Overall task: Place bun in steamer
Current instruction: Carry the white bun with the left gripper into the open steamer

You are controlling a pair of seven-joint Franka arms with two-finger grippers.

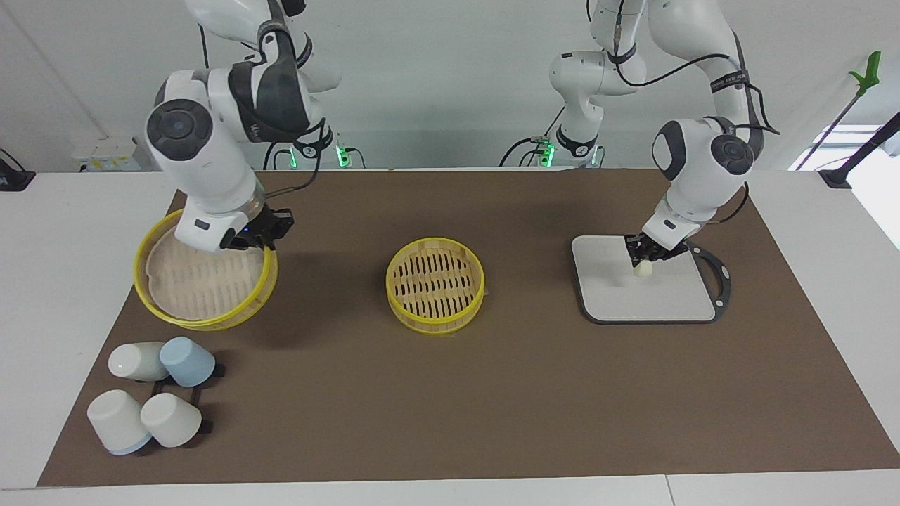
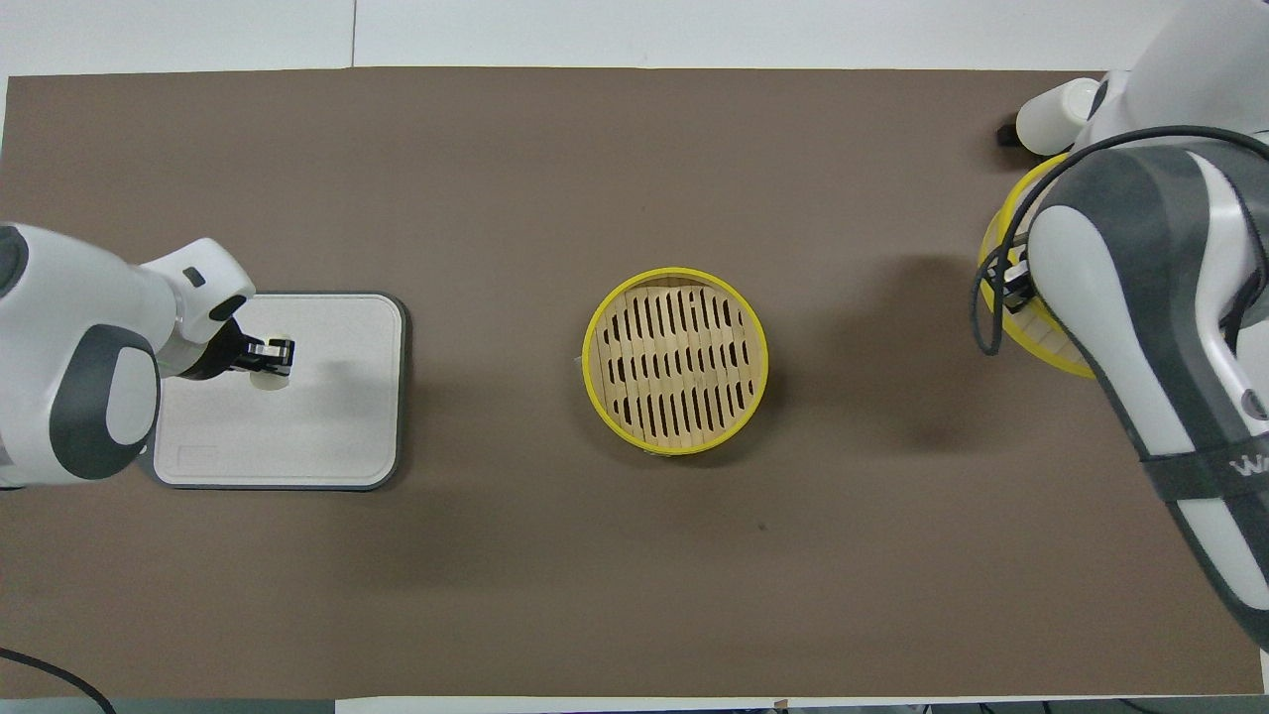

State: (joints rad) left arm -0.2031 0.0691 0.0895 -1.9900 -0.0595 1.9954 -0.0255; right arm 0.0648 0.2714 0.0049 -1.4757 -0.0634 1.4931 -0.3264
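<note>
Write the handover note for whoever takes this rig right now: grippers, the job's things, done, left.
Left gripper: shut on the bun, over the white board at the left arm's end.
Right gripper: shut on the rim of the whitish-lined yellow tier, held tilted over the right arm's end, by the cups.
Steamer: mid-table, slatted floor bare.
Done: tier taken off, bun gripped.
Left: carry the bun over the steamer and release it inside.
</note>
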